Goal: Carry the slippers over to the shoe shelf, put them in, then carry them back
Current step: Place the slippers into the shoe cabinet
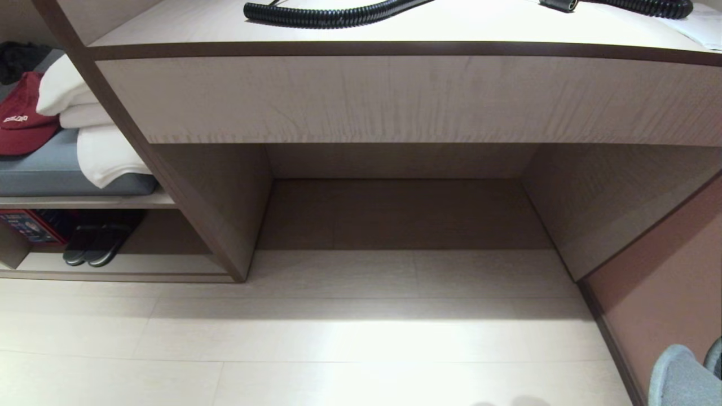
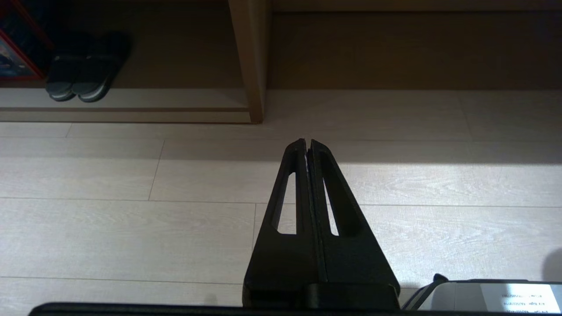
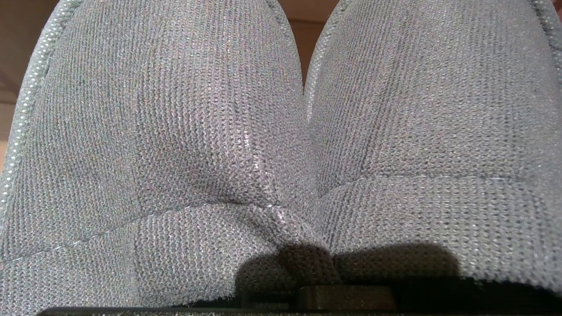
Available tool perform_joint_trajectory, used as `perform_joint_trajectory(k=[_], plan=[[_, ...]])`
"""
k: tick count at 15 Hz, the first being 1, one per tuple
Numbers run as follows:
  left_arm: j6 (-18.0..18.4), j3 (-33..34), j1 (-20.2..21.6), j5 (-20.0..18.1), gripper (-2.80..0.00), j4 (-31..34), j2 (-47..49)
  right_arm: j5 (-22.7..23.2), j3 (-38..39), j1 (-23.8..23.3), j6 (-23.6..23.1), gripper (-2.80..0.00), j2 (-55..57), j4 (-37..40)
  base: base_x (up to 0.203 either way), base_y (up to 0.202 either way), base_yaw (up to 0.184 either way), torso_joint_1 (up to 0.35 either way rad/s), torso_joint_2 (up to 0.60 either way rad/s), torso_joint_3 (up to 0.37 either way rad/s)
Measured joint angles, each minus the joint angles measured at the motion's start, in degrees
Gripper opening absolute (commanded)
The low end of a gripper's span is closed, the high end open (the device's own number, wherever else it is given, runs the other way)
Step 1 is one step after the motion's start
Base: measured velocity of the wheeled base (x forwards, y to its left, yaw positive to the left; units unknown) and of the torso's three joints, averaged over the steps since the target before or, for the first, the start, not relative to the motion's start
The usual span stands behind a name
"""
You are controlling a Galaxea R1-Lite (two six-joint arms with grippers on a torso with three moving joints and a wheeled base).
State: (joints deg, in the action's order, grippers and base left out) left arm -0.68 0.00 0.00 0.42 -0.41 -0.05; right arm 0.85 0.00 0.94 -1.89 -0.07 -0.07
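Slippers [image 3: 281, 131] fill your right wrist view, their two grey-blue toes side by side and bunched together where the right gripper [image 3: 307, 263] is clamped on them; in the head view they peek in at the lower right corner. Your left gripper [image 2: 308, 142] hangs over the pale floor [image 2: 131, 219] with its fingers pressed together, holding nothing. Your shoe shelf [image 1: 124, 262] sits to the left, with dark slippers [image 1: 96, 248] inside.

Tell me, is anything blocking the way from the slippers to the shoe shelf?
Nothing visible. The slippers hang in the right gripper at the robot's lower right. The shoe shelf sits far left, already holding a dark pair, with bare floor between.
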Motion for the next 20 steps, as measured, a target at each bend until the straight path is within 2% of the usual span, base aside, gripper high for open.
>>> perform_joint_trajectory(k=[20], plan=[[0.0,0.0,0.0,0.0,-2.8,0.0,0.0,0.0,0.0,0.0,0.0,-2.8,0.0,0.0,0.0,0.0,0.0,0.002,0.0,0.202]])
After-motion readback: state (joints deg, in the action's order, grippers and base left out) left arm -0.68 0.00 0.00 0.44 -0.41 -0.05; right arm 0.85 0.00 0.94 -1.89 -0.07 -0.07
